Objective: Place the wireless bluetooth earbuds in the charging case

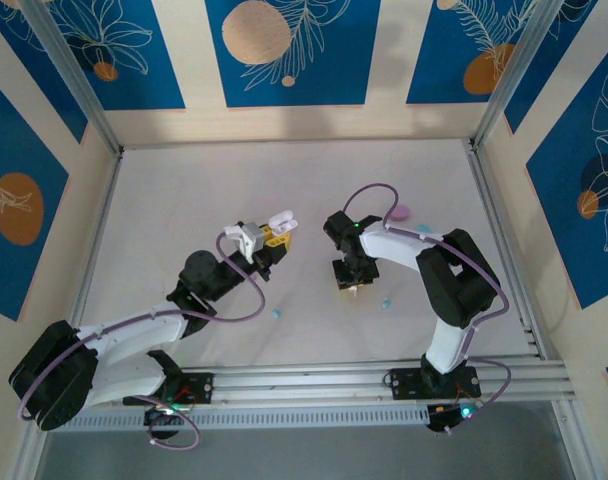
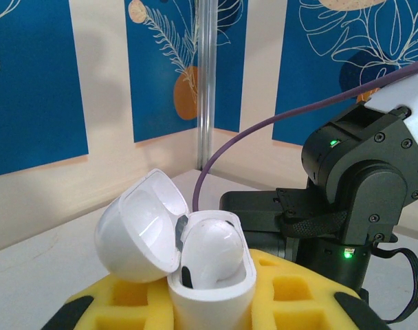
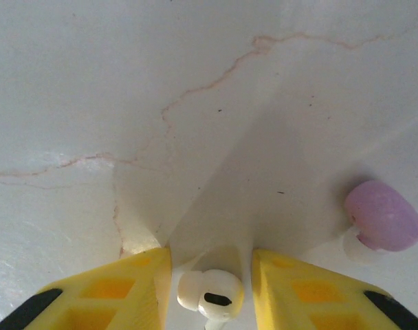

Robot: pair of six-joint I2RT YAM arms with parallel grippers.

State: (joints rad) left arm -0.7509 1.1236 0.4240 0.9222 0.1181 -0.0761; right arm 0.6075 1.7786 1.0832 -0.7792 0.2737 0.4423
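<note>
1. The open charging case (image 2: 209, 275) sits between the left end effector (image 2: 216, 302) fingers, its lid (image 2: 137, 234) tipped to the left.
2. One earbud (image 2: 210, 253) rests in the case's well.
3. A second earbud (image 3: 210, 294) lies between the right end effector (image 3: 210, 289) fingers, above the bench (image 3: 195, 103).
4. Another earbud (image 3: 382, 216) lies on the bench, ahead and to the right of that end effector.

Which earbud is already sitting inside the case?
One white earbud sits in the open white charging case. The other white earbud is between the right tool's fingers, and the pink earbud lies on the table.
</note>
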